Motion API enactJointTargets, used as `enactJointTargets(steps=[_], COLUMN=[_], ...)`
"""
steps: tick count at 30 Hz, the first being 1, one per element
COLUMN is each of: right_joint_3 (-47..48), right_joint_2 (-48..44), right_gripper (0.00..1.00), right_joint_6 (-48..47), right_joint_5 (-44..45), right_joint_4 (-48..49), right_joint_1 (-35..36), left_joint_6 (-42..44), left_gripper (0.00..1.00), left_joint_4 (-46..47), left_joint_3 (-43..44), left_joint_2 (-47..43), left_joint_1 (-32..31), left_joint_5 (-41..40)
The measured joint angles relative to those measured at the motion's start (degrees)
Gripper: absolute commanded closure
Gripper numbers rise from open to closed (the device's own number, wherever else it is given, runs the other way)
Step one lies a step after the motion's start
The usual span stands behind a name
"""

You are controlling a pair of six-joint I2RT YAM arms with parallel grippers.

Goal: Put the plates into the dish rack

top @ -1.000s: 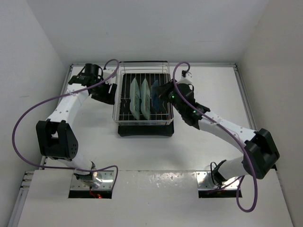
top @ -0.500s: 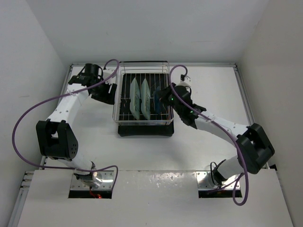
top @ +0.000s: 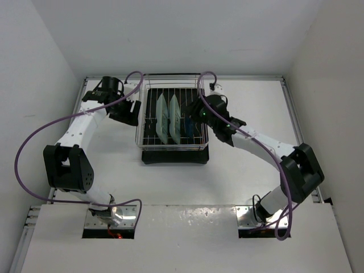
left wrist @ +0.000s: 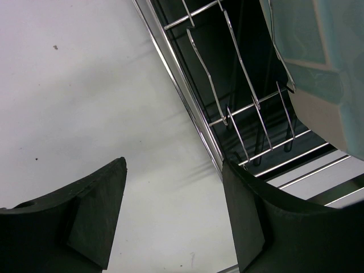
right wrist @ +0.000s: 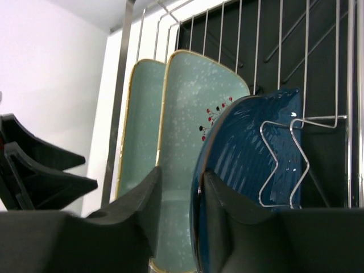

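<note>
The dish rack [top: 149, 138] stands at the far middle of the table. Two mint-green plates [top: 162, 118] [top: 175, 118] and the dark blue plate [top: 187, 123] stand on edge in it, side by side. My right gripper [top: 193, 114] is over the rack's right part. In the right wrist view its jaws [right wrist: 181, 187] are open and straddle the blue plate's [right wrist: 250, 142] rim, one finger against its face, the other apart from it. My left gripper [top: 132, 114] [left wrist: 173, 187] is open and empty beside the rack's left wall [left wrist: 193, 114].
The rack rests on a black tray base [top: 173, 156]. White walls enclose the table on three sides. Purple cables loop off both arms. My left gripper's fingers also show past the rack in the right wrist view [right wrist: 40, 170].
My right arm has turned a little, bringing the gripper down at the blue plate. The left arm has not moved.
</note>
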Motion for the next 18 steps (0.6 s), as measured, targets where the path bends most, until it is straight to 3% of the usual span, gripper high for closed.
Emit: enactJointTargets(steps=[4,18], right_joint_3=[5.2,17.1], right_joint_2=[1.6,7.1], right_gripper=[0.53,0.52], right_joint_6=[-4.1,-10.8], right_joint_5=[-2.3,-7.0], right_joint_4=[-5.8,-19.2], right_joint_1=[-0.1,-0.5], left_joint_6=[0.0,0.0], left_gripper=[0.26,0.26], left_joint_4=[0.0,0.0], left_joint_3=[0.0,0.0], left_joint_2=[-0.1,-1.6], left_joint_1=[0.0,0.0], left_joint_5=[0.0,-0.4])
